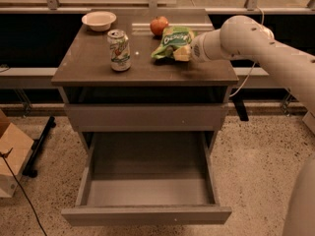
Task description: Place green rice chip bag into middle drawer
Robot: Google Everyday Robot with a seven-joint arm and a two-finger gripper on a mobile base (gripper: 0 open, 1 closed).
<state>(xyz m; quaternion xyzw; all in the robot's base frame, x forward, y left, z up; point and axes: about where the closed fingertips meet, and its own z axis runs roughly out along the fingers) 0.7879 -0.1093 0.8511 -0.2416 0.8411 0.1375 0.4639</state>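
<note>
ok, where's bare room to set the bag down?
The drawer floor is bare wall to wall. On the countertop: the front strip ahead of the can and bag, plus the gap between them. Crowded back right: apple, bag, and the gripper at the bag's right end. The bowl takes the back-left corner.

We count one green rice chip bag, soda can, apple, bowl and open middle drawer; one end effector at the bag.
</note>
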